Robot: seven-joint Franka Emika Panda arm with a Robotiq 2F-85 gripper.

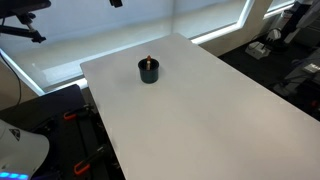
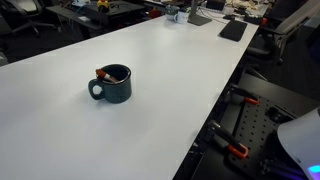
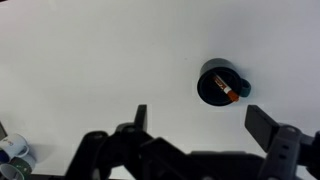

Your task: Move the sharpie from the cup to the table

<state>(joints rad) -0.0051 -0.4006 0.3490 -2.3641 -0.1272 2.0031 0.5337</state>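
Observation:
The black cup (image 1: 148, 71) stands on the white table (image 1: 210, 110) and has a handle in an exterior view (image 2: 112, 85). The reddish-orange sharpie (image 2: 104, 73) leans inside it, its end poking above the rim (image 1: 147, 60). In the wrist view the cup (image 3: 218, 85) lies below and ahead of me, with the sharpie (image 3: 227, 89) lying across its dark opening. My gripper (image 3: 198, 122) is open and empty, high above the table, its two fingers spread wide, with the cup beyond them toward the right finger. Part of the gripper shows at the top edge of the first exterior view.
Dark clutter and a flat black item (image 2: 233, 30) sit at the table's far end. Black and orange equipment (image 2: 240, 135) stands below the table's edge. Some mugs show at the wrist view's lower left corner.

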